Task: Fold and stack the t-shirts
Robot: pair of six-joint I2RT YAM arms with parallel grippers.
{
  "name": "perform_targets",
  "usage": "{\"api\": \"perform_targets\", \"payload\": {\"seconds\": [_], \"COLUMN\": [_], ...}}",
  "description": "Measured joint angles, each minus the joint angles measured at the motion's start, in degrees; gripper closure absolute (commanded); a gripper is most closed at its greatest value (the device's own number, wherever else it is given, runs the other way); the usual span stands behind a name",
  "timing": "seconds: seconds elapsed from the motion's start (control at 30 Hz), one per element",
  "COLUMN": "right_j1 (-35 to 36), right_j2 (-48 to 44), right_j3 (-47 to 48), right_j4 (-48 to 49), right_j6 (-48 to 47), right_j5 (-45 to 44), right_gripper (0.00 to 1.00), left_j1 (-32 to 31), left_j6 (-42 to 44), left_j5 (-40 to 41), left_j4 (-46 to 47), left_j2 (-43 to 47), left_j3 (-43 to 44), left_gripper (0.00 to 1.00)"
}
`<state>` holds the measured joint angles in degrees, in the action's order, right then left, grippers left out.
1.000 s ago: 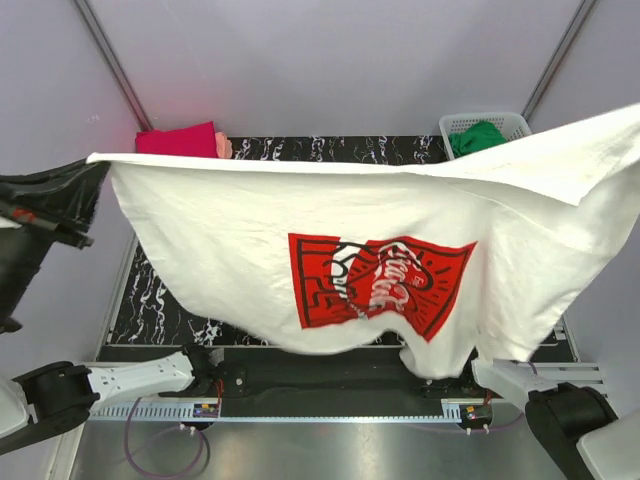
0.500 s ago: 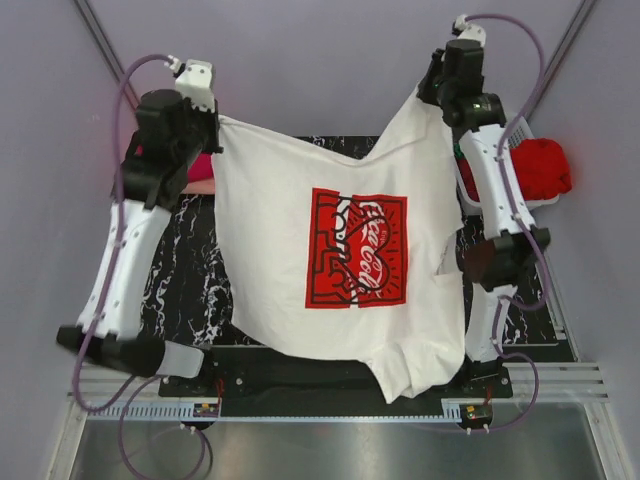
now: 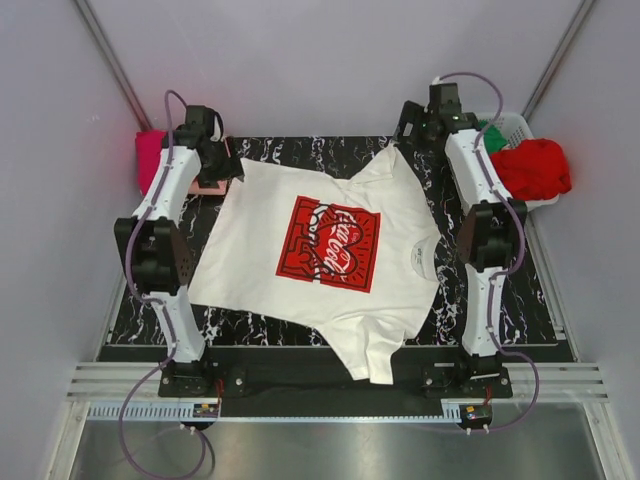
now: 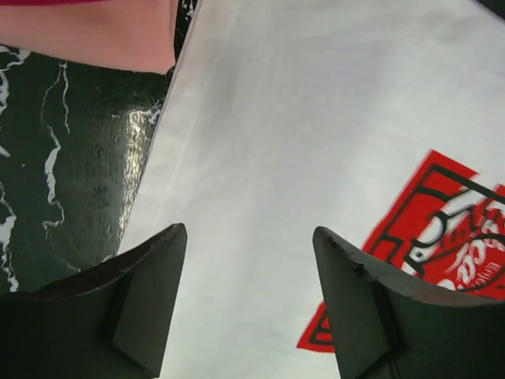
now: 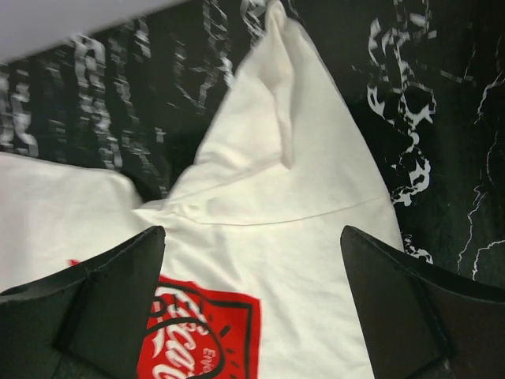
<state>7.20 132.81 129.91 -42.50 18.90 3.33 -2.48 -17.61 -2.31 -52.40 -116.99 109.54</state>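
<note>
Black marbled tabletop (image 3: 540, 300), pale walls (image 3: 320, 60). The white t-shirt (image 3: 250, 270) lies flat, print up, long axis crosswise: hem toward the left arm, collar toward the right, one sleeve pointing near, one far. Over its far hem corner the left gripper (image 4: 248, 237) gapes, empty; over its far sleeve the right gripper (image 5: 252, 237) stands wide, empty. Past the hem: magenta tee (image 3: 150, 158), salmon-pink tee (image 4: 87, 35). Past the sleeve: red tee (image 3: 535, 168), green tee (image 3: 489, 133), basket (image 3: 515, 122)

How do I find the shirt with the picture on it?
Start at the black marbled table. Spread flat across its middle lies the white t-shirt. It alone is laid open and has a red square print on its chest; the pink shirt and red shirt sit off at the far corners.
</note>
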Motion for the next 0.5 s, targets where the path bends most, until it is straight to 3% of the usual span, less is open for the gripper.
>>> {"api": "perform_targets", "payload": {"seconds": [0.1, 0.2, 0.3, 0.5], "right_j1": [0.2, 0.2, 0.2, 0.2], "right_j2": [-7.0, -17.8, -24.4, -14.6], "right_j3": [-0.5, -8.8, -15.6, -12.4], "right_j4": [0.7, 5.2, 7.4, 7.0], "right_j6": [1.3, 3.2, 5.0, 7.3], "right_j5": [1.5, 3.8, 6.5, 10.7], "right_gripper": [0.0, 0.01, 0.11, 0.34], "left_j1": [-0.3, -0.8, -0.8, -1.4], "left_j6": [-1.9, -3.4, -4.6, -6.4], "left_j5": [0.2, 0.1, -0.4, -2.9], "left_j4": [0.7, 4.6, 8.8, 11.4], "left_j2": [9.6, 22.1, 32.6, 38.2], "left_j3": [-3.8, -11.9, -24.0, -46.8], "left_gripper": [0.28, 0.28, 0.3, 0.35]}}
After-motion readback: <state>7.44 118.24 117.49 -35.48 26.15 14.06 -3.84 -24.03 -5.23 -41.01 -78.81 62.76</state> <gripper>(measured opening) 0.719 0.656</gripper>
